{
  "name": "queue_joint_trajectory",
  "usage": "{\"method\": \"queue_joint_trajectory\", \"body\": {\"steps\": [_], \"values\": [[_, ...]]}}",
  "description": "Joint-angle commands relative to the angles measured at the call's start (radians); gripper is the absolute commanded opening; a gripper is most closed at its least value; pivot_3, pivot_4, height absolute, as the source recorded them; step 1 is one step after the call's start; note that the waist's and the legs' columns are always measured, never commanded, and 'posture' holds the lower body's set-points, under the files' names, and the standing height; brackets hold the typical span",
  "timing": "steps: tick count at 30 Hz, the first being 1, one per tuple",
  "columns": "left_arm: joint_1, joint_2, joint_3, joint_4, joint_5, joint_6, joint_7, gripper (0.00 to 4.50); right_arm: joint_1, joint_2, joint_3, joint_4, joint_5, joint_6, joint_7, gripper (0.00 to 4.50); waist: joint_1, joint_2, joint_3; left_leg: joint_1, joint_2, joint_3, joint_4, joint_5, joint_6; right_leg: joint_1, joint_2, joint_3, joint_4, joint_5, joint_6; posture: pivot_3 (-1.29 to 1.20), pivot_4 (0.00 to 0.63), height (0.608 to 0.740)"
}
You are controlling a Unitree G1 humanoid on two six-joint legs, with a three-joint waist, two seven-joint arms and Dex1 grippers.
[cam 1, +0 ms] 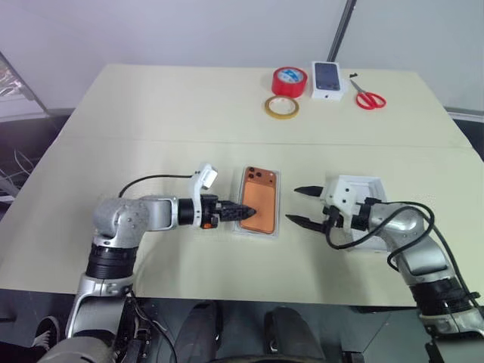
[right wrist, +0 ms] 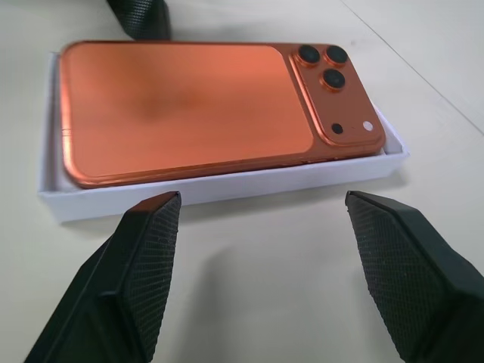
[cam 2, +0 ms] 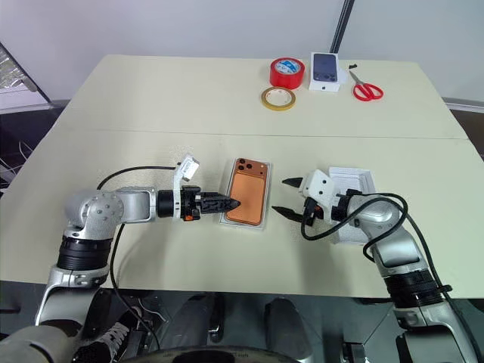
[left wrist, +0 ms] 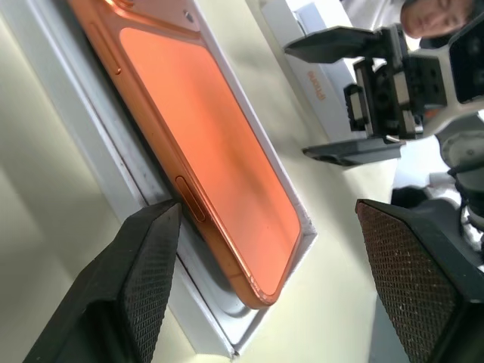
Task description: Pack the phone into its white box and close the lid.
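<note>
The orange phone lies back up in the shallow white box at the middle of the table, its three lenses at the far end. My left gripper is open at the box's left long side, one finger down by the rim beside the phone's edge and nothing held. On the box's other side my right gripper is open too, its fingers a short way off the box wall and pointing at it. The lid rests open side up behind the right hand.
At the table's far side lie a red tape roll, a yellow tape ring, a white box with a phone picture and red scissors. The table's front edge runs close below both arms.
</note>
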State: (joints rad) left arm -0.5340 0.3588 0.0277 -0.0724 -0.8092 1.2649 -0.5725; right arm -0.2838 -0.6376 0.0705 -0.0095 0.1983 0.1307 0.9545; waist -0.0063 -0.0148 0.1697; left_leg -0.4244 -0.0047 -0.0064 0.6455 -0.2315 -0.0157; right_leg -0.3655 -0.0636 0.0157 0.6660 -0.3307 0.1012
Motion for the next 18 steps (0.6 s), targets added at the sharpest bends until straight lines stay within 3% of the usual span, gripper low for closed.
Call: {"method": "queue_joint_trajectory", "body": {"steps": [1, 5, 6, 10, 15, 18], "values": [[-0.038, -0.01, 0.06, 0.03, 0.026, -0.066, 0.035, 2.55, -0.042, 0.006, -0.011, 0.028, -0.035, -0.025, -0.044, 2.31, 0.0, 0.0, 0.0, 0.0, 0.0, 0.0, 0.0, 0.0, 0.0, 0.0, 0.0, 0.0, 0.0, 0.0, 0.0, 0.0, 0.15, 0.74], [-0.059, -0.018, 0.104, 0.053, 0.0, -0.052, 0.046, 0.56, -0.054, 0.012, 0.001, 0.052, -0.056, -0.053, -0.052, 0.22, -0.003, 0.0, 0.0, -0.001, 0.0, 0.0, 0.0, 0.0, 0.0, -0.001, 0.0, 0.0, 0.0, 0.0, 0.0, 0.0, 0.15, 0.74], [-0.061, -0.014, 0.107, 0.055, 0.001, -0.047, 0.049, 0.03, -0.057, 0.016, 0.002, 0.056, -0.06, -0.052, -0.056, 0.0, -0.003, 0.0, 0.0, -0.001, 0.0, 0.0, 0.0, 0.0, 0.0, -0.001, 0.0, 0.0, 0.0, 0.0, 0.0, 0.0, 0.15, 0.74], [-0.051, 0.01, 0.08, 0.073, 0.067, -0.126, 0.04, 0.03, -0.07, 0.018, 0.014, 0.084, -0.104, -0.081, -0.074, 0.0, -0.005, 0.0, 0.0, -0.001, 0.0, 0.0, 0.0, 0.0, 0.0, -0.001, 0.0, 0.0, 0.0, 0.0, 0.0, 0.0, 0.15, 0.74], [-0.018, 0.1, -0.142, 0.063, 0.268, -0.285, -0.021, 0.03, -0.072, 0.018, 0.064, 0.112, -0.184, -0.135, -0.093, 0.0, -0.005, 0.0, 0.0, -0.001, 0.0, 0.0, 0.0, 0.0, 0.0, -0.001, 0.001, 0.0, 0.0, 0.0, 0.0, 0.0, 0.15, 0.74], [-0.012, 0.121, -0.216, 0.072, 0.313, -0.317, -0.07, 0.03, -0.073, 0.032, 0.086, 0.114, -0.202, -0.138, -0.097, 0.0, -0.002, 0.0, 0.0, -0.001, 0.0, 0.001, 0.0, 0.0, 0.0, -0.001, 0.001, 0.0, 0.0, 0.0, 0.0, 0.0, 0.15, 0.74]]}}
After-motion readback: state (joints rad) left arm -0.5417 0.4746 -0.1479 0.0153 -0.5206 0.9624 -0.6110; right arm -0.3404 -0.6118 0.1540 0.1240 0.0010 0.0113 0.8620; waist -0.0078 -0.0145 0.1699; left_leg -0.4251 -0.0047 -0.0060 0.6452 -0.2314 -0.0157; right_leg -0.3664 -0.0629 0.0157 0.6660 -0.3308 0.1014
